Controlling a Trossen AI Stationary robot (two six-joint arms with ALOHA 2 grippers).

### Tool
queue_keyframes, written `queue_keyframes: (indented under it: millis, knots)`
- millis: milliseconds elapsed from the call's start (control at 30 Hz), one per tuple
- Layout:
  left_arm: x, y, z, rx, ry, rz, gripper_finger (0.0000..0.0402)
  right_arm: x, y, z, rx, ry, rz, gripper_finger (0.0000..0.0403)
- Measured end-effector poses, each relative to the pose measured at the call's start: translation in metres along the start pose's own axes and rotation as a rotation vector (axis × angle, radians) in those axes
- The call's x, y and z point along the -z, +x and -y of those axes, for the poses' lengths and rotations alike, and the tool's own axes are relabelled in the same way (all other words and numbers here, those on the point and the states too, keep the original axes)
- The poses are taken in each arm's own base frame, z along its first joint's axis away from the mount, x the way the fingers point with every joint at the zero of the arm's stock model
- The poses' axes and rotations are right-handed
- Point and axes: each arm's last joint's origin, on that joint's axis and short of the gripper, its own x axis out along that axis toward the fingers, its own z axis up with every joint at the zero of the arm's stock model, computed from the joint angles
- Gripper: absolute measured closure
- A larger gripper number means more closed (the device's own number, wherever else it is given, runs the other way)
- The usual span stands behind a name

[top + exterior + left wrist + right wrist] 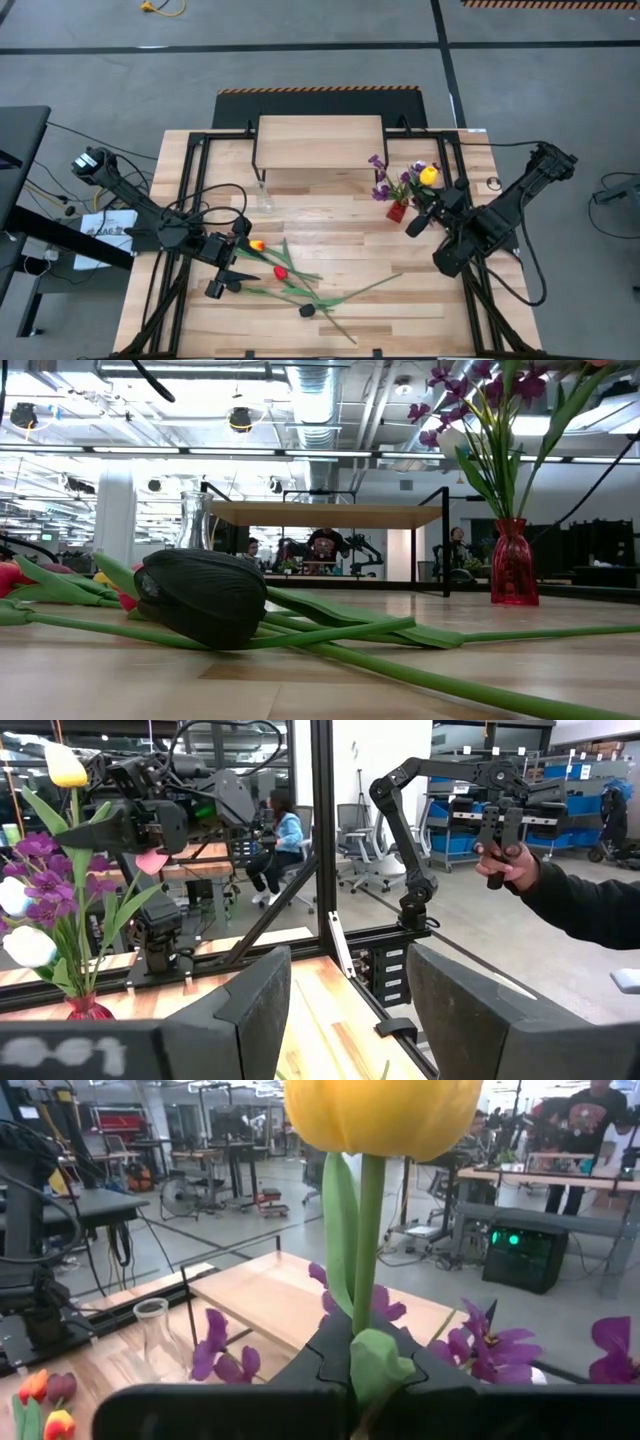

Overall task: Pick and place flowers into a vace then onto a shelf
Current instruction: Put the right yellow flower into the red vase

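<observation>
My right gripper [420, 218] is shut on a yellow tulip [380, 1115], held beside the red vase [397, 211] at the table's right. The vase holds purple sprigs [480, 385] and green stems. Whether the tulip's lower end is in the vase is hidden. My left gripper [222, 278] hovers open over the table's left, with nothing between its fingers [260, 1010]. A yellow-red tulip [257, 245], a red one [281, 272] and a black one [200, 595] lie flat on the tabletop. The shelf [320, 140] stands at the far edge. My right gripper pinches the yellow tulip's green stem [368, 1315] between its two fingers, below the head and beside a leaf. The fingers come in level and lie across the stem. The tulip stands upright, head up, above the fingers.
A clear glass vase [264, 198] stands on the table just in front of the shelf's left leg. Black frame rails [190, 170] run along both table sides. A person's hand [510, 870] holds a controller in the room beyond.
</observation>
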Motion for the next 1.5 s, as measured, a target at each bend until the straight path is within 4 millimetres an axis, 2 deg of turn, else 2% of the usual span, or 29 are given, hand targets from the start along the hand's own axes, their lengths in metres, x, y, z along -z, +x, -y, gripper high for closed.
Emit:
queue_keyframes:
  millis: [1500]
  knots:
    - [0.000,-0.001,0.004,0.018,-0.001,0.000,0.0209,0.012,0.015,0.003,0.019,-0.055,-0.327,0.0403]
